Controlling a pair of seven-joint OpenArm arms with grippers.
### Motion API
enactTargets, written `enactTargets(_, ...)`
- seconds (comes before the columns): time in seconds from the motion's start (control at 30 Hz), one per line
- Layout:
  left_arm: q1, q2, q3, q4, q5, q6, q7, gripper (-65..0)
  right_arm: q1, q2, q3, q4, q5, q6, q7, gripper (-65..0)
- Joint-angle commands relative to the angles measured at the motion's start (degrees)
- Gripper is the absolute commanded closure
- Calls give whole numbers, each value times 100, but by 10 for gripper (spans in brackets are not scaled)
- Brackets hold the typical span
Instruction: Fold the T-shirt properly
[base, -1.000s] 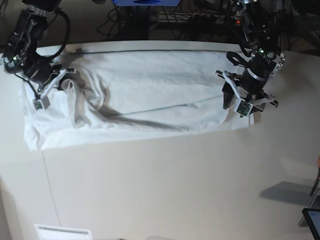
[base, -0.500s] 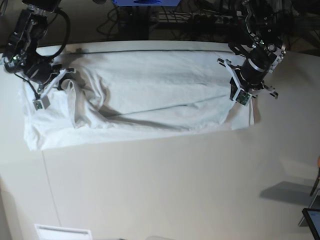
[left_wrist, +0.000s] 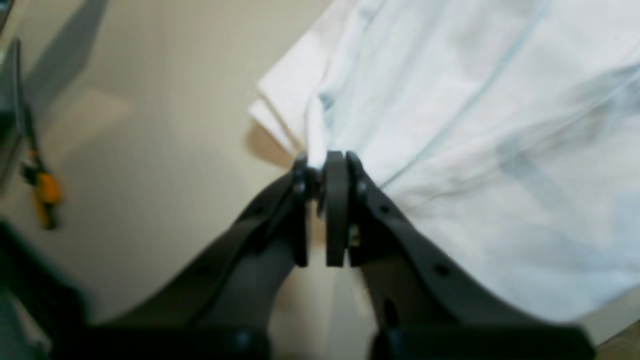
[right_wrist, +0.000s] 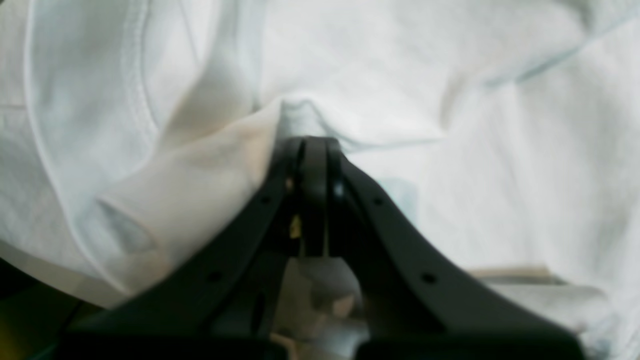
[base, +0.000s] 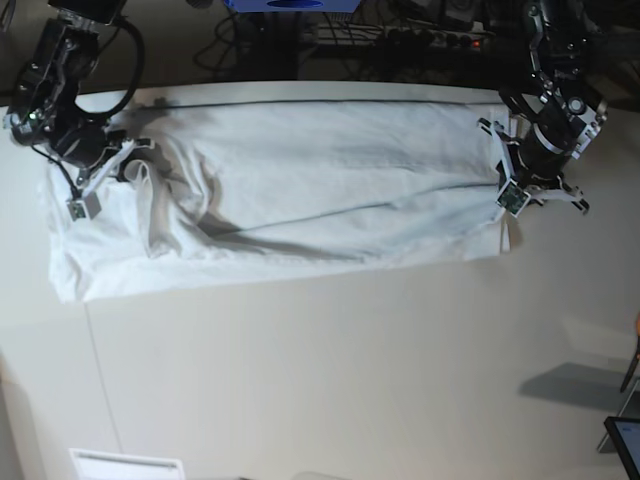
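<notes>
On the table (base: 330, 370), both the left gripper (left_wrist: 324, 167) and right gripper (right_wrist: 312, 145) pinched opposite ends of the T-shirt (base: 300, 190).

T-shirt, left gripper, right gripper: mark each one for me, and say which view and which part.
T-shirt (base: 330, 190): base view, flat middle of the white cloth.
left gripper (left_wrist: 325, 165): left wrist view, between the fingertips pinching the cloth's edge.
right gripper (right_wrist: 312, 142): right wrist view, between the closed fingertips at a cloth fold.

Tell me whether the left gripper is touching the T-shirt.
Touching. The left wrist view shows the left gripper pinched shut on the edge of the T-shirt.
</notes>
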Motion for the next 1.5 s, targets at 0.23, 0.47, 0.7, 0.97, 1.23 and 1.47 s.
enactTargets(0.23, -44, -1180, 670, 98, -9, 56, -93, -34, 21, -76, 6, 51, -53, -13, 154, 0)
enactTargets(0.47, -44, -1742, 1418, 89, 44, 56, -356, -34, 135, -67, 59, 51, -53, -13, 162, 0)
enactTargets(0.7, 167, -2358, 1488, 80, 44, 56, -1359, -30, 100, -40, 68, 78, -62, -22, 382, 0)
enactTargets(0.97, 334, -2973, 1470, -52, 53, 56, -1394, -30, 135, -40, 68, 60, -71, -48, 391, 0)
enactTargets(1.23, 413, -3061, 1506, -61, 106, 56, -1394, -30, 144, -32, 59, 60, -80, -479, 400, 0)
enactTargets(1.47, 562, -3219, 1998, -69, 1213, 56, -1394, -30, 188, -32, 50, 60, -80, -479, 400, 0)
